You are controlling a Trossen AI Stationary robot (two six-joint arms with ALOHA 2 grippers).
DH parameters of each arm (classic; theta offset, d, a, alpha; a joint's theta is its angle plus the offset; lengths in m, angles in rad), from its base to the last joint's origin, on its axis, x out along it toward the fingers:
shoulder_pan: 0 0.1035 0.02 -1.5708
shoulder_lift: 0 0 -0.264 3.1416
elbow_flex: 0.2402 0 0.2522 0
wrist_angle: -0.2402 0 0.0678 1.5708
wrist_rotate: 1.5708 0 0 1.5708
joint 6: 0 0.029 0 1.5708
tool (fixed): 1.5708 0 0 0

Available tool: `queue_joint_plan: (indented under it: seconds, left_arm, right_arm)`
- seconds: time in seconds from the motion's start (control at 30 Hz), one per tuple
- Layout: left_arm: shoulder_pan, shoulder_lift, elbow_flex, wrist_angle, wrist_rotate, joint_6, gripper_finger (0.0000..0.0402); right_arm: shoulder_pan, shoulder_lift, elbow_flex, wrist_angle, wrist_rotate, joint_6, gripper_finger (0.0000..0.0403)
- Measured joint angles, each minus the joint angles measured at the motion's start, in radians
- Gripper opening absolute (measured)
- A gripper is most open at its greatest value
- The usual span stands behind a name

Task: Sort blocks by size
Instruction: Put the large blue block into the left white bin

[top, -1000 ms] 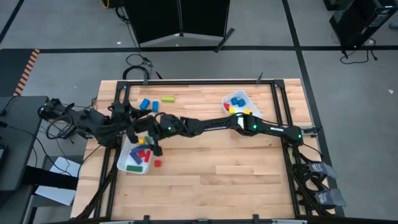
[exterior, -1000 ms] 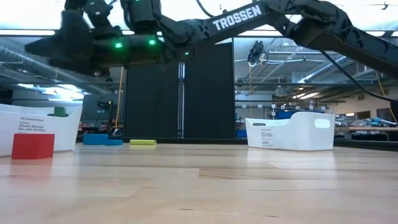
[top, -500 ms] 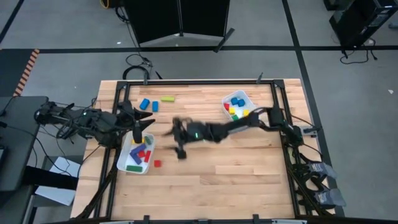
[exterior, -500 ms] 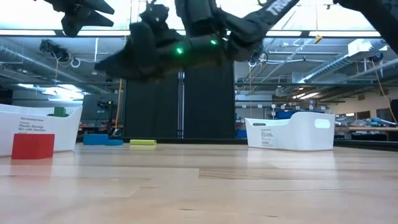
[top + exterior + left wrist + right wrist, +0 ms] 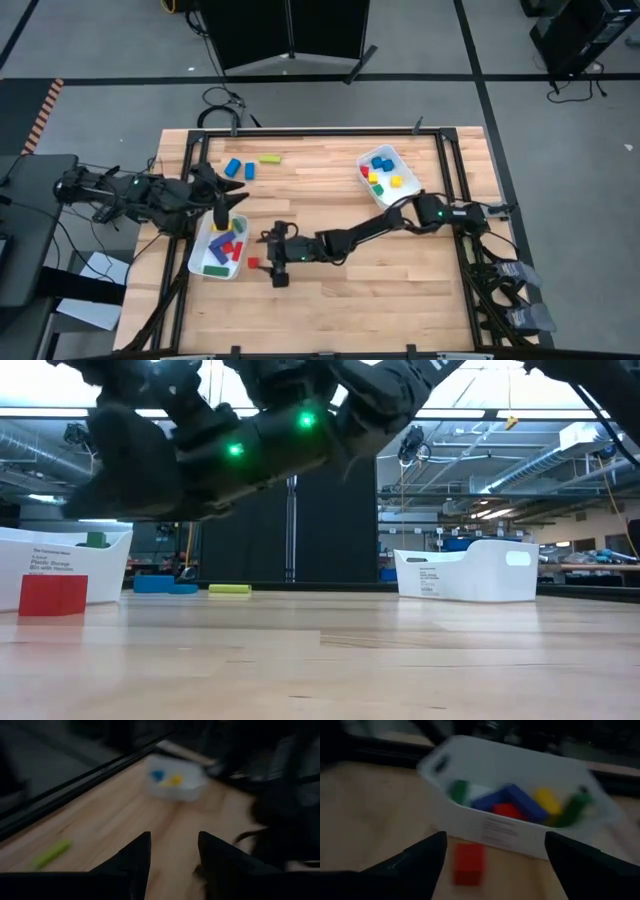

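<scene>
A red cube (image 5: 253, 263) lies on the table just right of the left white tray (image 5: 200, 262), which holds red, blue, green and yellow blocks (image 5: 512, 802). My right gripper (image 5: 274, 266) is open and empty, low over the table, its fingers pointing at the red cube (image 5: 467, 863) and the tray. My left gripper (image 5: 226, 192) is partly open and empty, above the far end of the left tray. Two blue blocks (image 5: 240, 169) and a yellow-green bar (image 5: 270, 158) lie on the table at the far left. The right white tray (image 5: 386, 157) holds several small blocks.
The right arm reaches across the middle of the table from the right side (image 5: 400, 215). A black frame rail (image 5: 300, 131) runs along the far edge. Bare wood (image 5: 380, 290) lies at the near middle and near right.
My right gripper has gone from above the left tray toward the table's near edge and down, and now sits low beside the red cube. The blocks and trays have kept their places.
</scene>
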Motion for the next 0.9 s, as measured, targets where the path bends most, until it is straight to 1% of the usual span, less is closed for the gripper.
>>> queue_joint_plan:
  seconds: [0.1, 0.13, 0.2, 0.27, 0.3, 0.4, 0.43, 0.5, 0.57, 0.63, 0.7, 0.8, 0.9]
  left_arm:
    - [0.091, 0.045, 0.0, -0.091, -0.012, -0.067, 0.0171]
    - [0.129, 0.063, 0.0, -0.109, -0.011, -0.072, 0.0171]
    - [0.225, 0.102, 0.0, -0.14, 0.027, -0.065, 0.0171]
    - [0.344, 0.148, 0.008, -0.15, 0.098, -0.032, 0.0171]
    - [0.408, 0.173, 0.017, -0.161, 0.154, -0.01, 0.0171]
    - [0.587, 0.282, 0.044, -0.195, 0.283, 0.086, 0.0171]
    - [0.638, 0.32, 0.056, -0.208, 0.305, 0.122, 0.0171]
    - [0.738, 0.396, 0.089, -0.231, 0.316, 0.187, 0.0171]
    - [0.828, 0.471, 0.124, -0.25, 0.329, 0.245, 0.0172]
    - [0.907, 0.547, 0.159, -0.27, 0.382, 0.303, 0.0175]
    - [0.976, 0.622, 0.19, -0.277, 0.415, 0.346, 0.0177]
    - [1.06, 0.73, 0.229, -0.314, 0.429, 0.381, 0.018]
    - [1.11, 0.8, 0.235, -0.338, 0.447, 0.411, 0.018]
  right_arm:
    - [0.0, -0.044, -0.041, -0.003, 0.11, -0.015, 0.0346]
    - [0.0, -0.065, -0.062, 0.019, 0.148, -0.024, 0.0344]
    - [0.002, -0.121, -0.129, 0.098, 0.215, -0.035, 0.0336]
    - [0.003, -0.184, -0.229, 0.191, 0.259, -0.03, 0.0328]
    - [0.004, -0.218, -0.288, 0.229, 0.278, -0.021, 0.0325]
    - [0.004, -0.314, -0.472, 0.315, 0.339, -0.001, 0.0317]
    - [0.005, -0.346, -0.524, 0.348, 0.361, 0.01, 0.0315]
    - [0.006, -0.413, -0.615, 0.398, 0.396, 0.038, 0.0314]
    - [0.01, -0.464, -0.682, 0.434, 0.423, 0.063, 0.0313]
    - [0.017, -0.494, -0.73, 0.452, 0.443, 0.067, 0.0313]
    - [0.023, -0.515, -0.754, 0.459, 0.457, 0.059, 0.0314]
    - [0.024, -0.538, -0.764, 0.47, 0.458, 0.037, 0.0312]
    - [0.023, -0.537, -0.765, 0.464, 0.46, 0.009, 0.0311]
